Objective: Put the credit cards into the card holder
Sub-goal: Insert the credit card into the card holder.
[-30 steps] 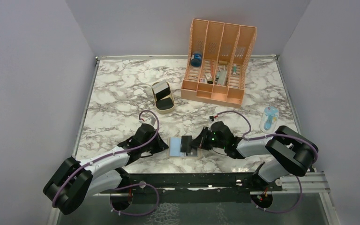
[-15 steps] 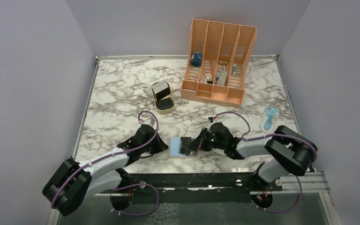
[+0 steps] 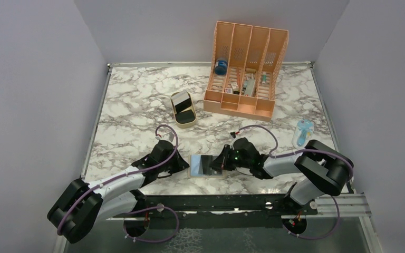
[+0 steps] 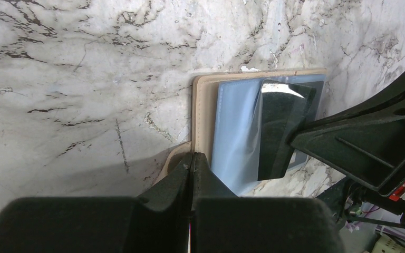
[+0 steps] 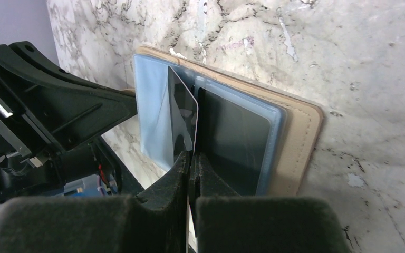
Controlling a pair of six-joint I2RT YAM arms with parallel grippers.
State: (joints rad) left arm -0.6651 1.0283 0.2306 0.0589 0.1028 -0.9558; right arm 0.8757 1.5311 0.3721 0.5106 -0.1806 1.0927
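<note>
A white marble-patterned tabletop with grey veining (image 3: pixel 137 100) fills the middle of the overhead view. It is boxed in on three sides by plain, matte, pale lilac-grey panels: a back wall (image 3: pixel 153 26), a left wall (image 3: pixel 31 95) and a right wall (image 3: pixel 379 79). A thin silvery metal strip (image 3: pixel 158 64) trims the table's far edge and runs down its sides. Along the near edge lies a black metal rail (image 3: pixel 216 203), with a dark, dully reflective surface (image 3: pixel 232 237) below it. The light is soft and even, and shadows are faint. In the wrist views the marble pattern shows a mild sheen.
</note>
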